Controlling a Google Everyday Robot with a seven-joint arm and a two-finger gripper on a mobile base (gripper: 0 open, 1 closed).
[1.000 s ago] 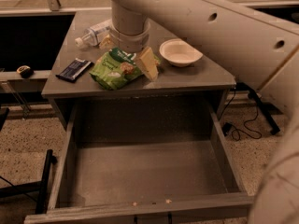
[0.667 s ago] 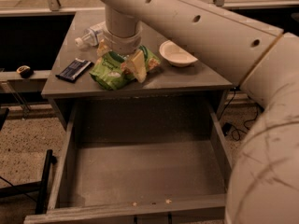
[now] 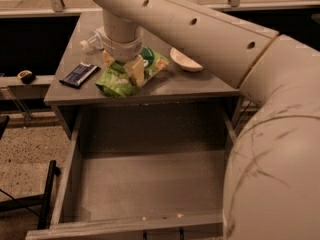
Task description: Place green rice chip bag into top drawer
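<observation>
One gripper (image 3: 122, 64) sits low on the bag (image 3: 116, 83), which lies on the tabletop (image 3: 200, 86); arm (image 3: 200, 29) spans in from upper right. Fingers (image 3: 136, 70) are spread, one each side of bag's mid section; can't tell if pads actually touch it. Bag is near table's front edge, btwn blue wrapper (image 3: 78, 75) at img left and pale bowl (image 3: 186, 61) at img right, apart from both. Clear bottle (image 3: 90, 42) just behind gripper, partly hidden. Drawer (image 3: 67, 174) below is open twd camera, bag not in it. Couple pale specks (image 3: 145, 217) by front panel.
</observation>
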